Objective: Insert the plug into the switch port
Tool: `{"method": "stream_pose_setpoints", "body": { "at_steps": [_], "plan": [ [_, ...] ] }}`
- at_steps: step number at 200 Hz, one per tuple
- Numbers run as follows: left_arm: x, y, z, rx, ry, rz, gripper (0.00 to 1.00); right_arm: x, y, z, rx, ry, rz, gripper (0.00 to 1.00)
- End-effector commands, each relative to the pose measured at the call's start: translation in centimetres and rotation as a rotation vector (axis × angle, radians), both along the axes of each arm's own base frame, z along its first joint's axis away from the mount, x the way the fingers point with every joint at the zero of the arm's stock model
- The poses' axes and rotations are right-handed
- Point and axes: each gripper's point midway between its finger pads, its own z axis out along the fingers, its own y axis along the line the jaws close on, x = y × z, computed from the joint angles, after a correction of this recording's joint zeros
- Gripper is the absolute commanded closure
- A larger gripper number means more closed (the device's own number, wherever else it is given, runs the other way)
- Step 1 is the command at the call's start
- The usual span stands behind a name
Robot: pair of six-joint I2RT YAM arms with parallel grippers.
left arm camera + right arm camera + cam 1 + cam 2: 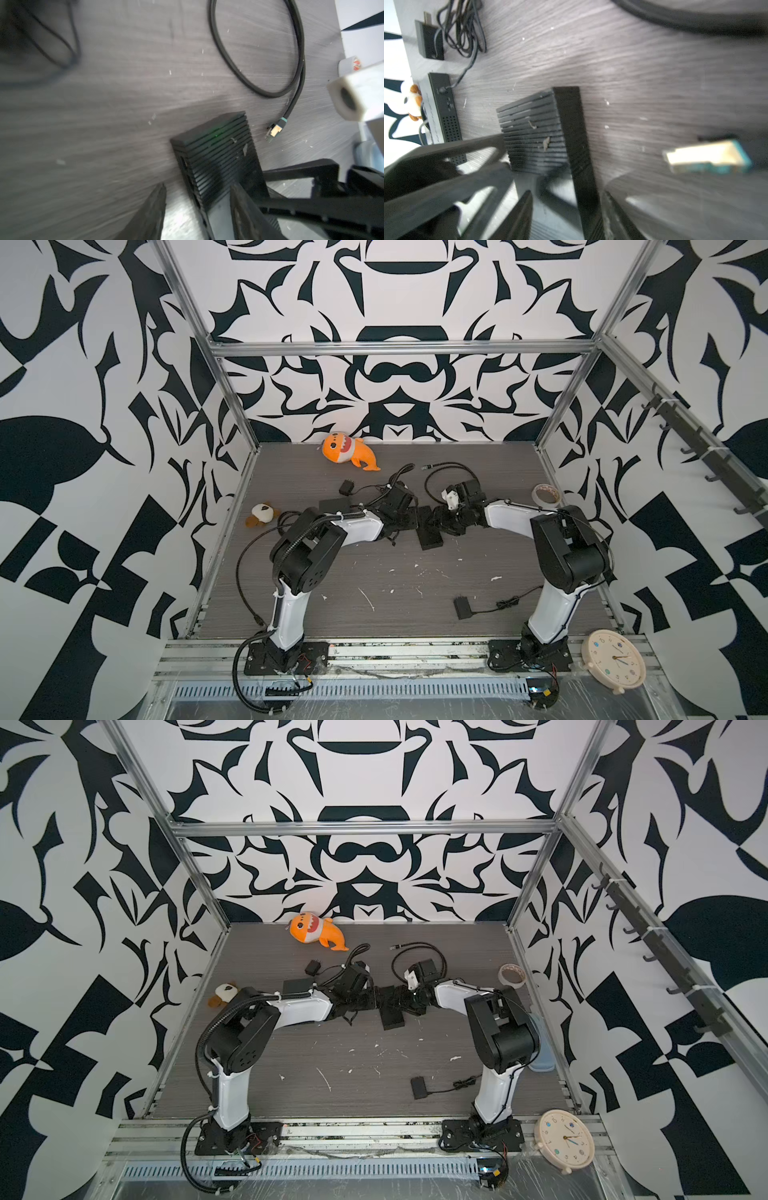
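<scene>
Plug [275, 131]: gold tip, teal boot, lying flat on the desk [374, 597] just beside the switch [216, 153], with bare desk between them. It is outside the ports [184, 164]. Both top views hide it under the right wrist.

Cable [270, 96]: black, loops from the plug toward the back edge.

Switch: black ribbed casing, about mid-desk in both top views, with a green glint on top.

Left gripper [198, 185]: fingers [151, 214] apart over the switch's back half. One is clear of the casing with desk showing between, the other is over the ribbed top. Contact cannot be told.

Right gripper [568, 193]: fingers apart, astride the switch's smooth side. Whether either touches it, cannot tell.

Left of the switch: black box [334, 504] with a thin lead plugged in, and an adapter [345, 488] behind it. Second adapter [462, 608] toward the front right.

Back edge: shark plush [347, 452]. Left edge: dog plush [262, 514]. Right edge: tape roll [546, 494].

Vessel [544, 1048]: pale bluish and translucent, at the right edge, half behind the right arm. Contents not readable.

Clock [616, 659]: face up on the front rail, right corner.
</scene>
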Motion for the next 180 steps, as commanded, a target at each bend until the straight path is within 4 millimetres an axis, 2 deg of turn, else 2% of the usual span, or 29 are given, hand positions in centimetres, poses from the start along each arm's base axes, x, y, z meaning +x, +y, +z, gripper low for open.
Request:
{"method": "stream_pose_setpoints", "body": {
  "at_steps": [1, 21, 43, 59, 76, 85, 106, 126, 149, 169, 180],
  "plan": [
    [-0.4, 1.3, 4.5, 0.072, -0.105, -0.026, 0.46, -0.6, -3.0, 3.2, -0.064, -0.001, -0.051, 0.36],
    [-1.7, 1.9, 5.1, 0.072, -0.118, -0.026, 0.45, -2.7, -8.2, 4.6, -0.172, 0.051, -0.212, 0.29],
    [-2.4, 2.4, 5.1, 0.079, -0.122, -0.021, 0.45, -7.0, -13.8, 5.4, -0.276, 0.146, -0.442, 0.24],
    [-2.5, 2.6, 4.6, 0.073, -0.126, -0.016, 0.45, -10.0, -16.6, 5.9, -0.32, 0.175, -0.578, 0.19],
    [-2.5, 2.8, 4.2, 0.064, -0.134, 0.001, 0.44, -13.0, -19.3, 5.8, -0.387, 0.197, -0.709, 0.06],
    [-2.5, 2.9, 4.1, 0.059, -0.137, 0.006, 0.44, -14.6, -20.6, 5.5, -0.415, 0.233, -0.758, 0.04],
    [-3.0, 2.8, 4.3, 0.033, -0.14, -0.005, 0.44, -17.0, -20.9, 3.4, -0.371, 0.363, -0.791, 0.05],
    [-3.4, 2.9, 4.4, 0.004, -0.141, -0.003, 0.43, -18.7, -20.5, 1.3, -0.368, 0.467, -0.796, 0.14],
    [-3.6, 2.8, 4.2, -0.025, -0.139, -0.003, 0.43, -18.9, -20.3, -0.2, -0.355, 0.492, -0.82, 0.24],
    [-3.6, 2.8, 4.0, -0.016, -0.138, -0.016, 0.43, -18.9, -20.2, -1.5, -0.347, 0.504, -0.83, 0.38],
    [-3.6, 2.9, 4.1, -0.008, -0.142, -0.019, 0.43, -19.1, -20.2, -2.0, -0.354, 0.523, -0.83, 0.41]
  ]
}}
